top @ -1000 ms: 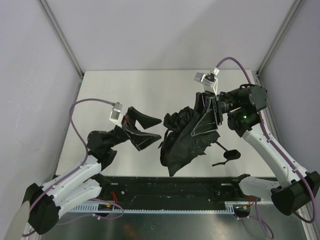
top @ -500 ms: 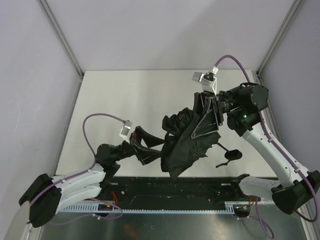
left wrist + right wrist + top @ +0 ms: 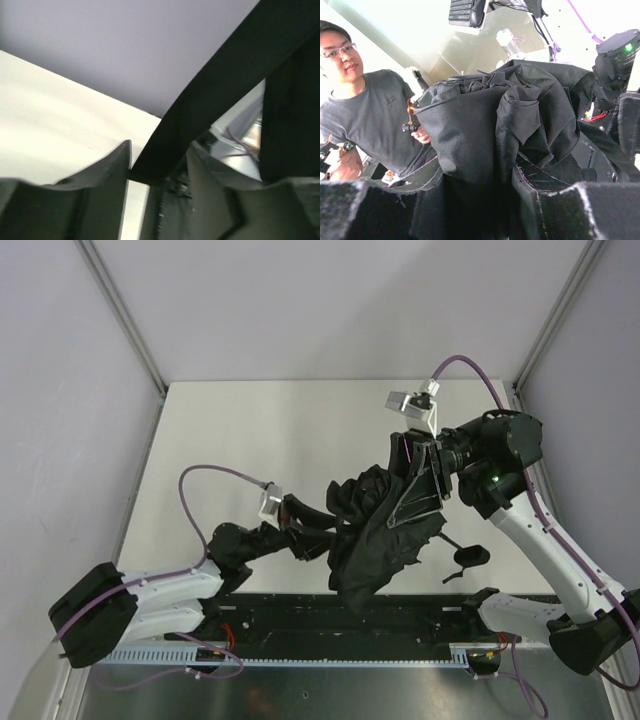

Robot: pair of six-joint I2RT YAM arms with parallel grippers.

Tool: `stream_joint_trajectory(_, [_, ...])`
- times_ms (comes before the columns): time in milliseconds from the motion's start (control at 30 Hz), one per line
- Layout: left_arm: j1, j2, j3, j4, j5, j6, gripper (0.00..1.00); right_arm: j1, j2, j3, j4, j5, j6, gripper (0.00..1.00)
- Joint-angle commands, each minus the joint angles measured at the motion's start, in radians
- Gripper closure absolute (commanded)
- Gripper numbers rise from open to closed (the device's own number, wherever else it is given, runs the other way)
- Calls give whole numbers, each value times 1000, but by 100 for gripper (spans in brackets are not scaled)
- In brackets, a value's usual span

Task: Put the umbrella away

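Top external view: the umbrella (image 3: 385,525) hangs as a crumpled black bundle right of centre, held up over the table (image 3: 250,430). The right hand (image 3: 425,475) is clamped on its upper right part. Its lower folds sag toward the dark rail along the bottom of the frame. Whether they touch the table cannot be told. A small dark knob (image 3: 468,556) on a thin stem sticks out at the bundle's lower right. It is too small to tell whether it is handle or strap.

The left hand (image 3: 305,535) lies against the bundle's left edge. Black on black, its fingertips merge with the cloth there.

Left wrist view is blurred and mostly filled. The fingers (image 3: 100,190) stand apart, and a band of umbrella fabric (image 3: 215,90) runs diagonally between them, touching the tip of the one at left of frame. The other fingertip shows right of the band's lower end.

Right wrist view: bunched folds of the umbrella (image 3: 485,150) fill the middle between two fuzzy fingers (image 3: 590,210) at the bottom corners, hiding the gripping point. A man (image 3: 365,110) in glasses and a grey shirt shows at left, partly cut off by the cloth.
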Motion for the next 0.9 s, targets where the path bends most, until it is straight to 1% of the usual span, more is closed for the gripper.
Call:
stream_joint_trajectory(0, [-7,-55,-4,24,-199,118,61,9,-43,57,-24,-108,-26,100])
stream_joint_trajectory(67, [-7,-130,-44,-3,-304,143,83,5,-48,56,-34,-114,-32,100])
stream_joint_trajectory(100, [-6,-177,-68,-16,-355,155,91,1,-52,56,-49,-115,-45,100])
stream_joint_trajectory(133, [-7,-227,-89,-34,-401,168,95,-3,-54,56,-74,-117,-66,100])
stream_joint_trajectory(167, [-7,-285,-105,-62,-454,178,98,-5,-57,55,-103,-120,-88,100])
stream_joint_trajectory(267, [-7,-459,-117,-213,-561,212,100,-19,-60,54,-183,-125,-159,100])
stream_joint_trajectory(367, [-8,-608,-127,-322,-622,226,100,-37,-55,54,-210,-120,-184,100])
stream_joint_trajectory(467, [-9,-721,-141,-417,-684,221,100,-54,-44,54,-211,-111,-186,100])
stream_joint_trajectory(600, [-8,-818,-148,-562,-786,207,100,-81,-32,47,-214,-93,-193,100])
stream_joint_trajectory(667, [-8,-834,-146,-624,-834,188,100,-99,-27,44,-220,-75,-197,100])
stream_joint_trajectory(733, [-7,-808,-138,-671,-856,154,100,-118,-27,45,-221,-55,-196,100])
stream_joint_trajectory(800, [-9,-748,-143,-689,-854,103,100,-143,-25,46,-213,-30,-187,100])
stream_joint_trajectory(867, [-8,-656,-151,-690,-843,48,100,-166,-27,45,-208,-7,-183,100])
